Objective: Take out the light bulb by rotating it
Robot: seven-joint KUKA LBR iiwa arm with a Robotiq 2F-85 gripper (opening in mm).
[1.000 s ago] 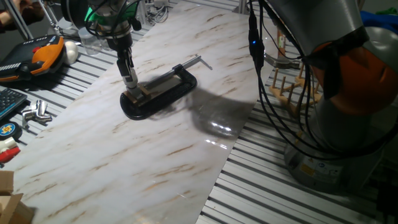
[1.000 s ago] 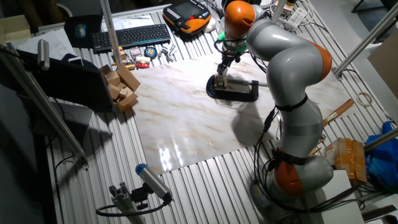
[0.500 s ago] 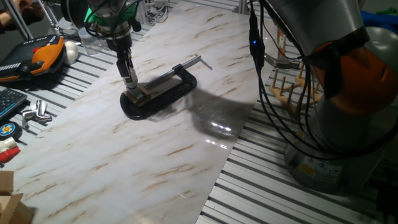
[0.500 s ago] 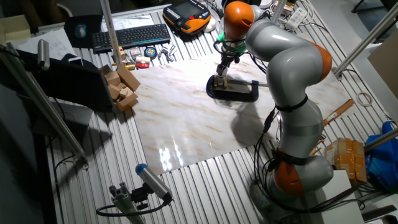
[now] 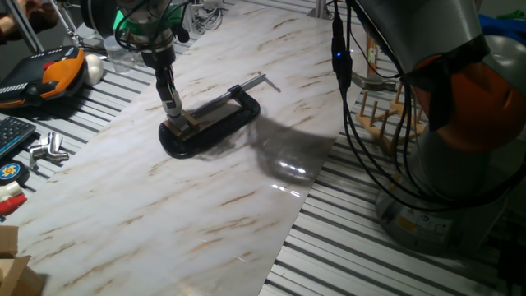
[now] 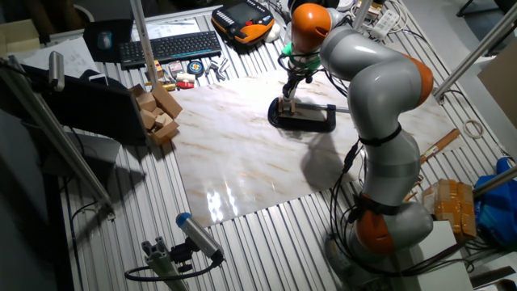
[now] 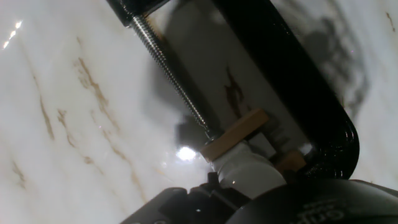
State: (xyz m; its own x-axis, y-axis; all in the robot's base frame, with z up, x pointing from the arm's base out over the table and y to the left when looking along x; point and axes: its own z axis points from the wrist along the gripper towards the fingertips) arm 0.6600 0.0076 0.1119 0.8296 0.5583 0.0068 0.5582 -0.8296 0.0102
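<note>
The light bulb [image 7: 249, 173] is a small frosted white globe seated in a tan wooden socket block [image 7: 236, 134], which is pinched in a black C-clamp [image 7: 298, 81] lying on the marble board. My gripper [image 5: 173, 115] points straight down onto the block at the clamp's [image 5: 215, 122] left end, with its fingers closing around the bulb. In both fixed views the bulb shows below the fingers. From the other side the gripper [image 6: 286, 103] stands over the clamp [image 6: 311, 120]. The hand view shows the dark fingers only as blurred shapes along the bottom edge.
The clamp's threaded screw [image 7: 171, 71] runs up-left from the block. An orange-black pendant [image 5: 49, 74] and a white egg-shaped object [image 5: 95, 67] lie left of the board. Wooden blocks [image 6: 157, 113] and a keyboard [image 6: 170, 47] sit beyond it. A wooden peg rack [image 5: 382, 115] stands right.
</note>
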